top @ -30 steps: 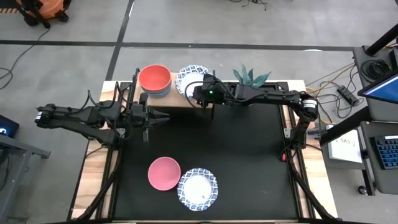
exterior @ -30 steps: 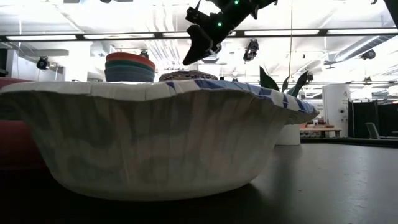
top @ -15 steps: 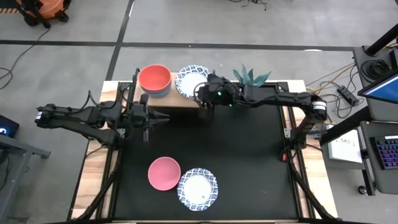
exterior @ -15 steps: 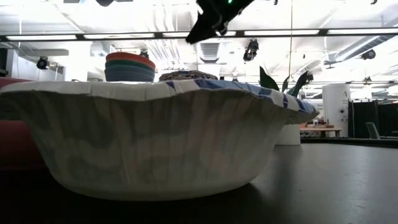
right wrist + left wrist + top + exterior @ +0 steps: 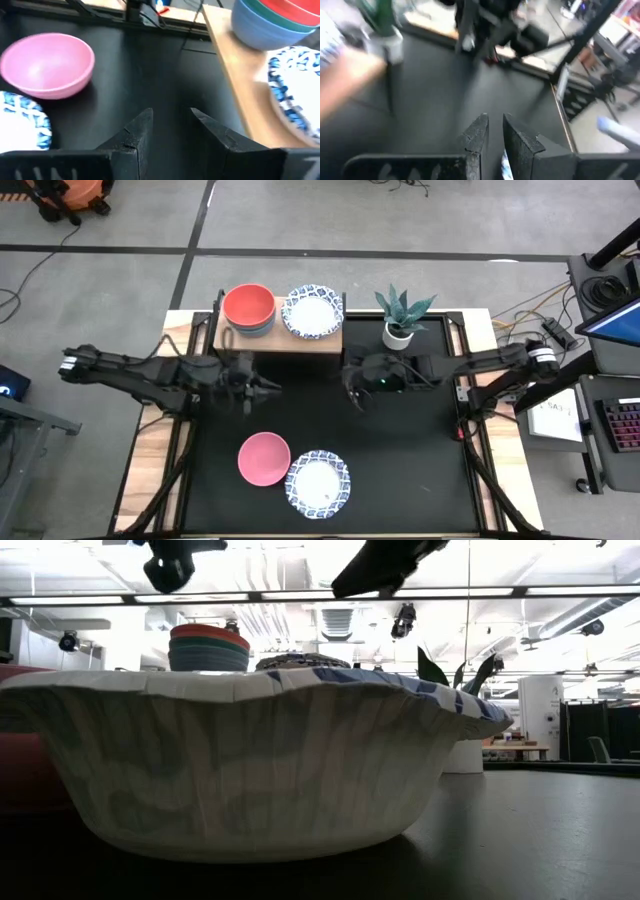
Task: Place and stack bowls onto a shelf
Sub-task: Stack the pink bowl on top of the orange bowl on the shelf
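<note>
The table was seen with the shelf at its far edge, long axis running left to right. On the shelf a stack of plain bowls, red on top, was set at the left and a patterned bowl just beside it at the right, all mouth-up. Nearer the front, a pink bowl and another patterned bowl were touching, also upright.

A second earlier the right gripper had been held over the shelf's patterned bowl; it was now found withdrawn over bare table, its fingers parted and empty. The left gripper had been shifted slightly toward the middle, its fingers held narrowly apart, with nothing between them.
</note>
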